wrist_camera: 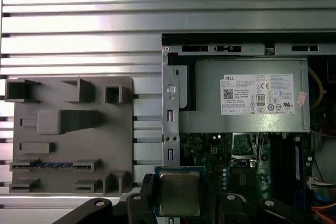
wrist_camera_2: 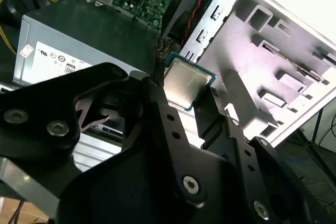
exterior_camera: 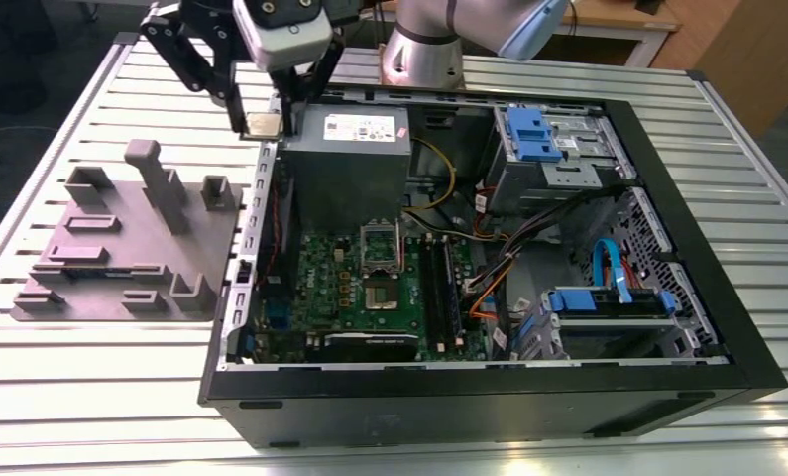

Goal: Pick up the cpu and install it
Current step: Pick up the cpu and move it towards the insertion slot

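Your jaws grip the cpu (wrist_camera: 179, 192) by its edges, metal top flat, likely for clean seating; the power supply (wrist_camera: 244, 103) lies below them.

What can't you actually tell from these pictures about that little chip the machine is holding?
- Chip underside: faces away in both wrist views.
- Chip's gripped edges: covered by the tool in both wrist views.
- Socket detail on the green board: too small in the exterior view.

Silver-grey arm (exterior_camera: 420, 45), pale blue joint cap (exterior_camera: 532, 28). White wrist block (exterior_camera: 285, 22). Black linkage gripper (exterior_camera: 264, 123), silver screws (wrist_camera_2: 190, 183) at pivots.
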### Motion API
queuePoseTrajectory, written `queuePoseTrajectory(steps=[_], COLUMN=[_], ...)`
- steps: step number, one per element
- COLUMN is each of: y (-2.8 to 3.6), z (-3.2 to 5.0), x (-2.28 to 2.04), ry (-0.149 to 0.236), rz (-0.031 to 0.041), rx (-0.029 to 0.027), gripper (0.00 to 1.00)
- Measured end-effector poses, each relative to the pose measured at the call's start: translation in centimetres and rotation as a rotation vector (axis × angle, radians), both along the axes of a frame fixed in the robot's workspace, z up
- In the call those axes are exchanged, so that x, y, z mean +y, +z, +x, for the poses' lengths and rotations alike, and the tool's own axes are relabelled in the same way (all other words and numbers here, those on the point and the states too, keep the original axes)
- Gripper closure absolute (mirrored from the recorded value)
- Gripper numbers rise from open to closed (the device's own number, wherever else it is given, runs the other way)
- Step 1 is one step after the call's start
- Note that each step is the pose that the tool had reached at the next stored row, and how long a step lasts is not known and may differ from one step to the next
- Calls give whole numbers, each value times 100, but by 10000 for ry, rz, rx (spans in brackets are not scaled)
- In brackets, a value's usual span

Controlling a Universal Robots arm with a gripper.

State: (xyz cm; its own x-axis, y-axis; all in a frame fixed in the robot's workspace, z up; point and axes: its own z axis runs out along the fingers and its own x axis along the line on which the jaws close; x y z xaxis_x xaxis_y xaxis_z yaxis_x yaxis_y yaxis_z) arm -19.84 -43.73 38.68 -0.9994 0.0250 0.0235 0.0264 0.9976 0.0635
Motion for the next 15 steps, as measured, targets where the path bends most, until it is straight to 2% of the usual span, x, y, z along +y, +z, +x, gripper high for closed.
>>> queuePoseTrajectory(steps=[2,6,15], y=[0,0,0], z=[0,34,211], x=[-21,-27,-27], ry=[-1,0,0], rz=[1,1,0], rx=[-1,0,0], gripper=[53,53,53])
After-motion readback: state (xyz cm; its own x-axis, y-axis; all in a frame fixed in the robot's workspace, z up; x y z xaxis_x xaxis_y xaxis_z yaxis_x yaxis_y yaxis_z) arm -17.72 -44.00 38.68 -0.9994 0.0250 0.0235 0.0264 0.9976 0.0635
